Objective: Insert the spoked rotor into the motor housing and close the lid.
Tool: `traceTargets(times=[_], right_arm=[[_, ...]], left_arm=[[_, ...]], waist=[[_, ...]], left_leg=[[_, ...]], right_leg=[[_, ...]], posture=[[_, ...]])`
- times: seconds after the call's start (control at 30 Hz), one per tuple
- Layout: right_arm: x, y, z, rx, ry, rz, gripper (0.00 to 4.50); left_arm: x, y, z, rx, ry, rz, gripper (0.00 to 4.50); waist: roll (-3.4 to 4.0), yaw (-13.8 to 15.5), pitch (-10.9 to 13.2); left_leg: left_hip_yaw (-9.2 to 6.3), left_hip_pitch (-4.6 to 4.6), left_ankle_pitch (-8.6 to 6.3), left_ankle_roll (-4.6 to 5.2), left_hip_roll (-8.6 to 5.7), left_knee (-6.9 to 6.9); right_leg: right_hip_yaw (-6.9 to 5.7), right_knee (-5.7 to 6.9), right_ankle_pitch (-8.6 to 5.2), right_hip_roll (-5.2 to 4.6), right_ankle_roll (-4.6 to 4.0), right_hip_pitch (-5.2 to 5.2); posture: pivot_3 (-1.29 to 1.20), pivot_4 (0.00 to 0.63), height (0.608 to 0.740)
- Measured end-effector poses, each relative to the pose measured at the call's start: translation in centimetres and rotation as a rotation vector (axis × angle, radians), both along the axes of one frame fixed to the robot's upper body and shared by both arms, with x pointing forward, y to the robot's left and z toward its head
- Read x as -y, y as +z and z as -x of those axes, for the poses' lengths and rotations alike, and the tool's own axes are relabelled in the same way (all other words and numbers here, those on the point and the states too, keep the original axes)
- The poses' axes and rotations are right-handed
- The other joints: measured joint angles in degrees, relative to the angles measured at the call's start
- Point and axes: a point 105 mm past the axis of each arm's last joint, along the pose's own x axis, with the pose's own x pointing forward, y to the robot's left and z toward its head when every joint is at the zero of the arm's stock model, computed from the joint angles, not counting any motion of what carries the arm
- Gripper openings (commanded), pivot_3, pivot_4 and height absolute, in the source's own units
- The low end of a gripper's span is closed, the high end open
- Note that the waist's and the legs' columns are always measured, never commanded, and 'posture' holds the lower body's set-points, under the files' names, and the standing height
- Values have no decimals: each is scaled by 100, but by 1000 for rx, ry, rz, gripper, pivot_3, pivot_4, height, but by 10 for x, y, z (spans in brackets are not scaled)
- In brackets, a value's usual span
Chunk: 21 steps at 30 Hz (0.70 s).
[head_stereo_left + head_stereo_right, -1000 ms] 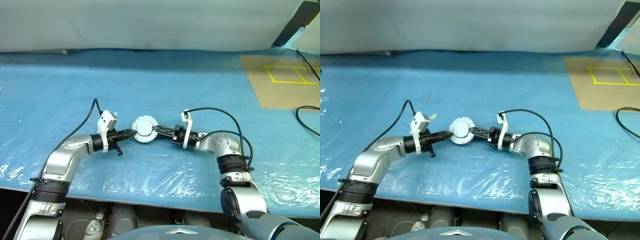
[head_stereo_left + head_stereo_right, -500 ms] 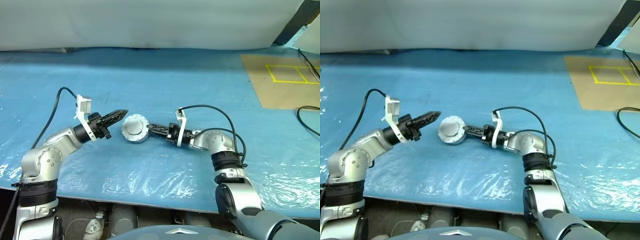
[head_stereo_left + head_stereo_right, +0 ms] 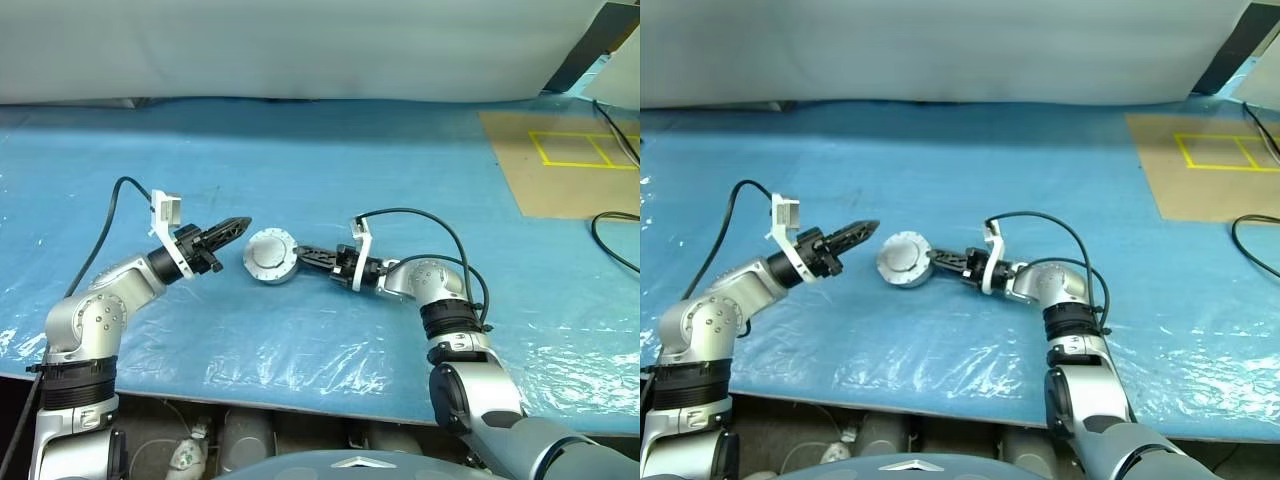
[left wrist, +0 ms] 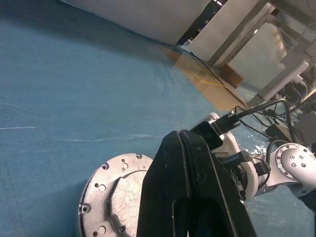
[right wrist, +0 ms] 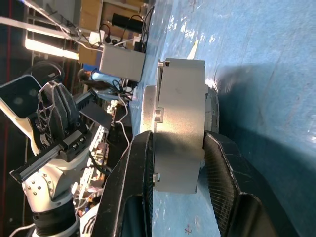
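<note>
Near the middle of the frame, the right end effector [image 3: 300, 255] is clamping the motor housing [image 3: 270, 256] by its top and bottom faces above the blue-covered table [image 3: 330, 170], its grey lid [image 4: 116, 195] already seated. Left of it, the left end effector [image 3: 240, 224] is hovering clenched and empty, just apart.

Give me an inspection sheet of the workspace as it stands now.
Surface: blue plastic sheet, wrinkled at the near edge.
Job's things: housing with grey lid on it; rotor not visible.
Clutter: nothing seen.
Grippers: left gripper shut, empty, raised beside the housing; right gripper clamped on the housing's top and bottom faces.
Cables: black cable at right.
Surroundings: brown board with yellow tape, white backdrop.
</note>
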Motion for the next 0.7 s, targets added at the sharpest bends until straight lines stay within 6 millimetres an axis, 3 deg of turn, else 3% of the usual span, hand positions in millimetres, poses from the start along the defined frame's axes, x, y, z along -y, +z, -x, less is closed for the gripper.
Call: traceTargets(times=[0.23, 0.4, 0.53, 0.63, 0.7], right_arm=[[16, 6, -5, -63, -56, -35, 1111], [27, 16, -6, -66, -90, -68, 1111], [28, 45, -7, 1, -108, -153, 1111], [27, 64, -7, 49, -118, -206, 1111], [26, 76, -7, 72, -116, -227, 1111]], left_arm=[[-13, 24, -1, -21, 9, 187, 0], [-23, 27, -2, -75, 31, 344, 0], [-31, 3, -2, -178, 93, 458, 0], [-32, -17, 1, -258, 131, 500, 560], [-30, -27, 5, -297, 141, 546, 1183]], waist=[[1, 80, 0], [0, 137, 1], [-1, 134, 1], [-2, 134, 2], [-3, 140, 2]], left_leg=[[1, -35, 1, -1, -3, 0], [1, -86, 1, -3, -8, 5], [-3, -101, -12, -25, -4, 5], [-4, -102, -15, -30, -3, 5], [-4, -102, -15, -30, -4, 6]], right_leg=[[-3, -4, 2, 0, 2, -28], [-15, 5, 19, 6, 29, -76], [-21, 0, 19, 27, 29, -85], [-22, -3, 19, 28, 29, -85], [-21, -4, 20, 27, 30, -85]], posture=[[0, 150, 740], [0, 150, 740], [0, 150, 740], [0, 150, 740], [0, 150, 740]])
